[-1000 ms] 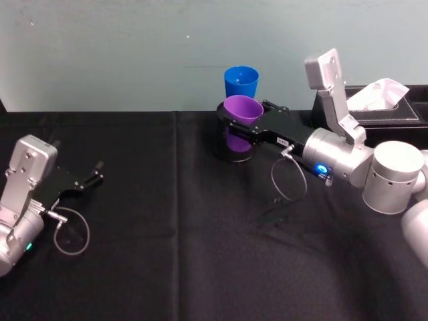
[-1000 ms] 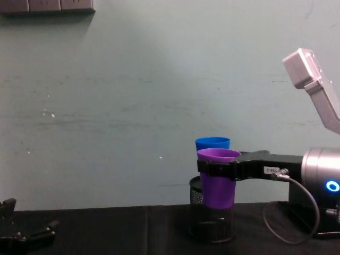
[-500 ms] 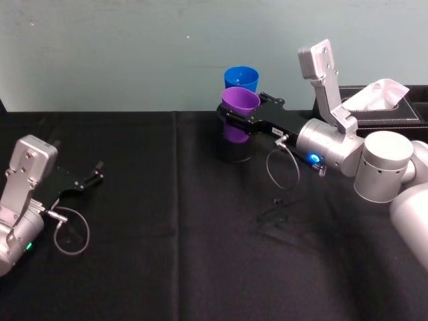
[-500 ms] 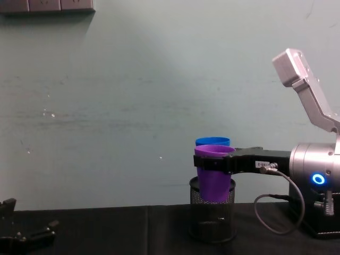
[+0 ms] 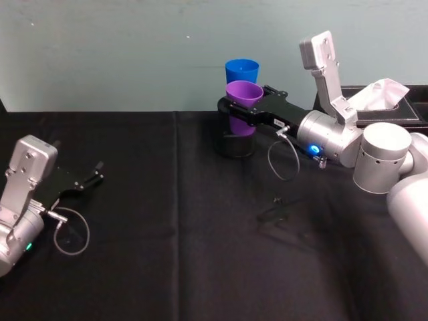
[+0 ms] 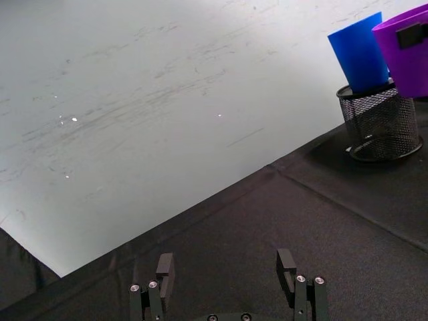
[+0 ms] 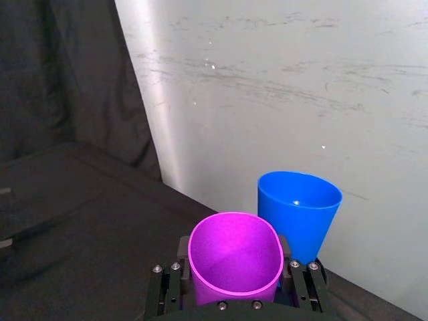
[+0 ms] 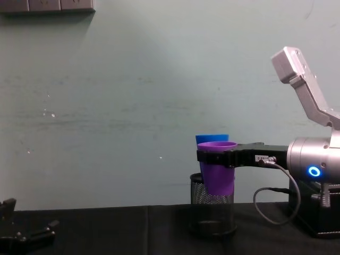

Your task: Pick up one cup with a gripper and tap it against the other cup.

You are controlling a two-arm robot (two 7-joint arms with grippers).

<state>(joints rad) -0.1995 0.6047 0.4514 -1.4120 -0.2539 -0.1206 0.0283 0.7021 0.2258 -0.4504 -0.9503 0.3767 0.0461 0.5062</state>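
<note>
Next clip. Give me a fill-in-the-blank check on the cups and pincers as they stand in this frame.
The held cup in the right pincer is ____ in colour.
Beneath it stands a black ____ pen holder.
The second cup, nearer the wall, is ____.
The left pincer, idle at the left, is ____.
Missing words: purple; mesh; blue; open.
</note>
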